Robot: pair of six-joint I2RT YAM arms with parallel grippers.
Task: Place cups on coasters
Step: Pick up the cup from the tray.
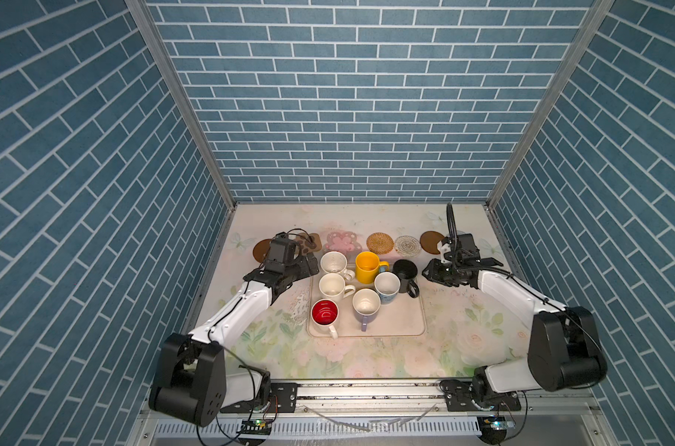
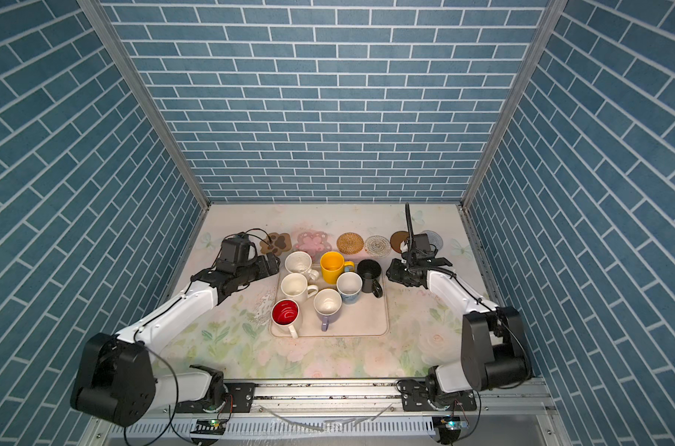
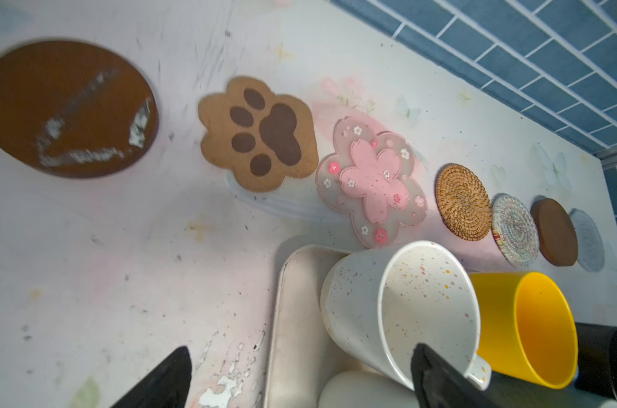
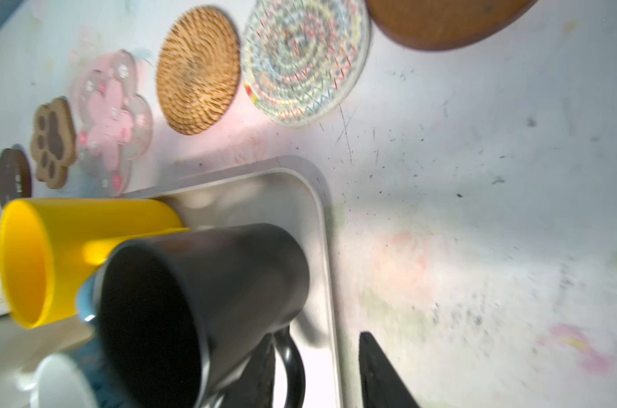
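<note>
Several cups stand close together on the cream tray (image 1: 405, 324), among them a speckled cream cup (image 1: 334, 262), a yellow cup (image 1: 367, 266) and a black cup (image 1: 405, 272). Behind the tray the coasters lie bare in a row: brown disc (image 1: 260, 249), paw (image 1: 311, 241), pink flower (image 1: 341, 243), rattan round (image 1: 380, 243), pale woven round (image 1: 407, 246). My left gripper (image 3: 300, 367) hangs wide open at the tray's left rim, with the speckled cup (image 3: 388, 300) just beyond its fingers. My right gripper (image 4: 317, 364) is partly open to the right of the black cup.
More cups sit nearer on the tray: plain cream (image 1: 332, 286), light blue (image 1: 387, 287), lavender (image 1: 366, 305) and red-inside (image 1: 324, 313). A second brown disc (image 1: 431, 241) and a grey woven round (image 2: 434, 239) lie by the right wrist. Blue brick walls close three sides.
</note>
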